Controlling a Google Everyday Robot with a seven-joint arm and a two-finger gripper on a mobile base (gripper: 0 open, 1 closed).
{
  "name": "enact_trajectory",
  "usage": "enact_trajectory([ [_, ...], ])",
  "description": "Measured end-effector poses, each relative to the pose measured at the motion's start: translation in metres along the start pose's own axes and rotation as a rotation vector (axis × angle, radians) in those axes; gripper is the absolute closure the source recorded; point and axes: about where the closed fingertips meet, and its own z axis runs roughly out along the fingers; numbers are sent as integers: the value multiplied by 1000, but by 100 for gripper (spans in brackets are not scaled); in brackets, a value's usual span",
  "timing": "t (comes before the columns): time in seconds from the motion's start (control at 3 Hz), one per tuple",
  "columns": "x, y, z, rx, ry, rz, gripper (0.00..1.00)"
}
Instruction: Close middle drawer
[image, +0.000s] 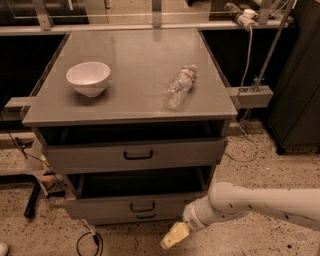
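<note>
The middle drawer is the wide grey one with a small black bar handle. It stands pulled out from the cabinet, and its dark inside shows above the low front panel. My gripper is a cream-coloured tip on the white arm. It hangs low in front of the cabinet, just below and to the right of the drawer's front. Its fingers are open and hold nothing. I cannot tell whether it touches the drawer.
The top drawer stands slightly out. The lowest drawer's handle shows below the middle one. A white bowl and a lying plastic bottle are on the cabinet top. Cables trail on the floor at left.
</note>
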Motion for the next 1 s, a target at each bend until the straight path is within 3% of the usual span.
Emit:
enact_trajectory([
  [0.33, 0, 0, 0, 0, 0, 0, 0],
  [1.0, 0, 0, 0, 0, 0, 0, 42],
])
